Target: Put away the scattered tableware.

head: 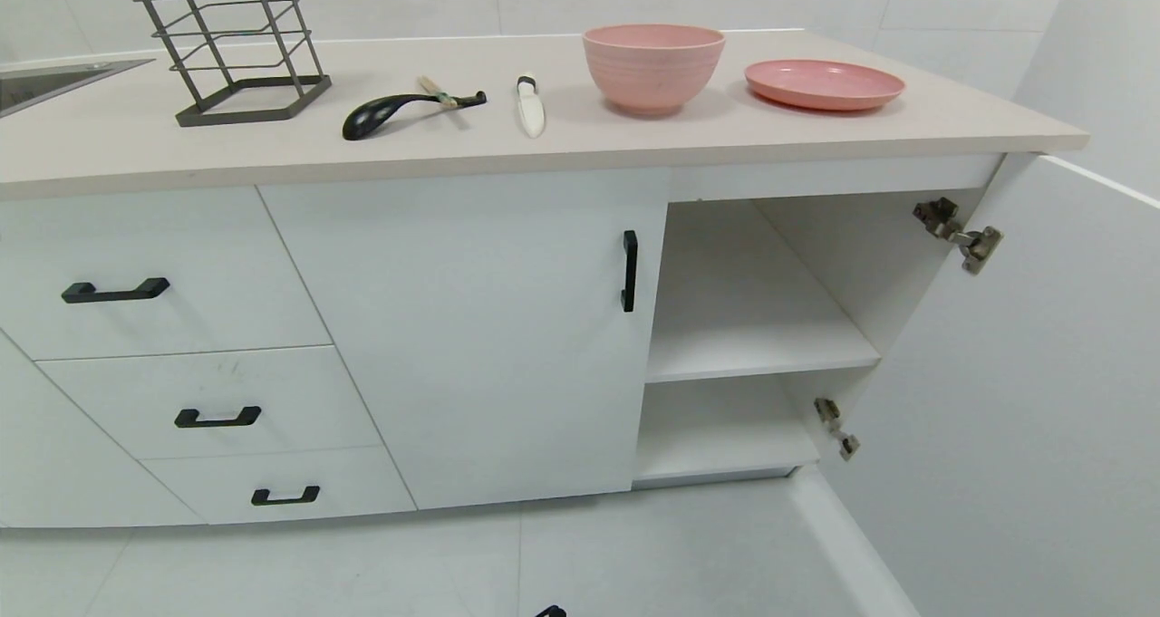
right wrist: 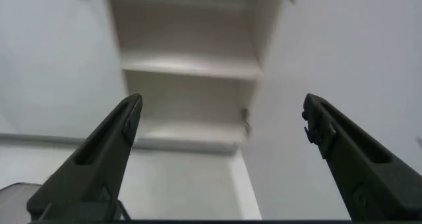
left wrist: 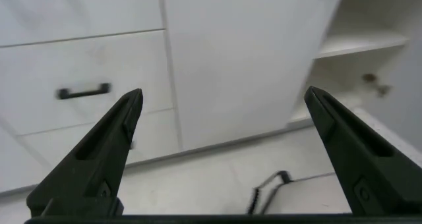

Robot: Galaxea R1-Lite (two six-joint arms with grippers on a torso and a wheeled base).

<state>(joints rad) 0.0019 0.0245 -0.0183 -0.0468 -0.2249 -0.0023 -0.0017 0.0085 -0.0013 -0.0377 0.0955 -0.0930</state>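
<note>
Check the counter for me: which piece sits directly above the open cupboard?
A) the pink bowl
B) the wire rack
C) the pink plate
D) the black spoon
C: the pink plate lies on the counter straight above the open cupboard; the pink bowl, black spoon and wire rack all sit farther left, over the closed door and drawers.

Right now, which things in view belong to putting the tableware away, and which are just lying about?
For the job:
pink bowl
pink plate
black spoon
wooden utensil beside it
white utensil
open cabinet, the likely destination

Just there:
wire rack (possibly a holder)
sink
closed drawers
</note>
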